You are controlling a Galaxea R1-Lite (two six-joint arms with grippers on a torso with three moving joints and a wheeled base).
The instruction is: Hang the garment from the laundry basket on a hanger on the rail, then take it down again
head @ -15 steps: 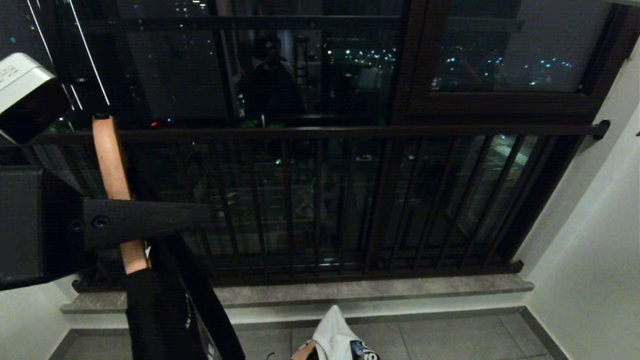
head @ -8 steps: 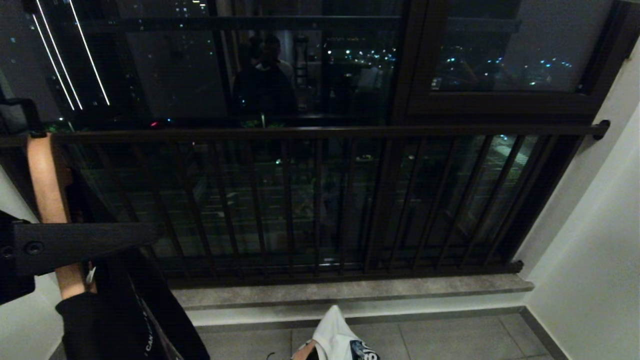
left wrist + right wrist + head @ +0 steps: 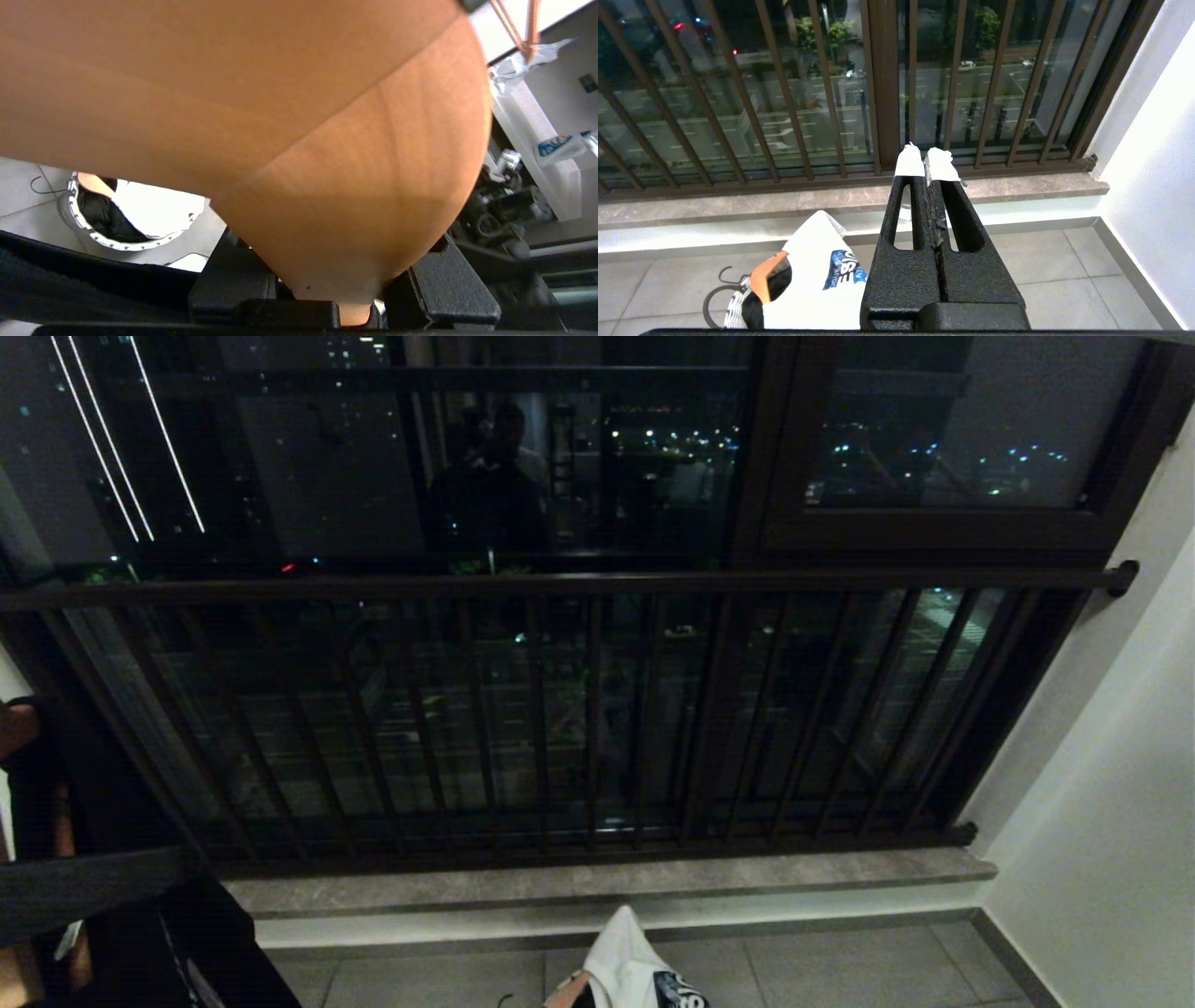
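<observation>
The left claw (image 3: pixel 355 303) clamps a smooth orange-brown wooden hanger (image 3: pixel 289 130); below it the laundry basket (image 3: pixel 117 219), pale patterned rim, holds white and black clothes. The right claw (image 3: pixel 928 163) is pressed closed, empty.

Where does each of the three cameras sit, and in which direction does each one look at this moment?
Head view: high on the robot, looking forward and down at the dark window guard; the left gripper shows at the lower left edge.
Left wrist view: behind the left gripper's fingers, filled by the wooden hanger it grips; the laundry basket lies beyond.
Right wrist view: behind the shut right gripper, facing the same guard.
Shared: all three views show the basket holding the white garment.
</observation>
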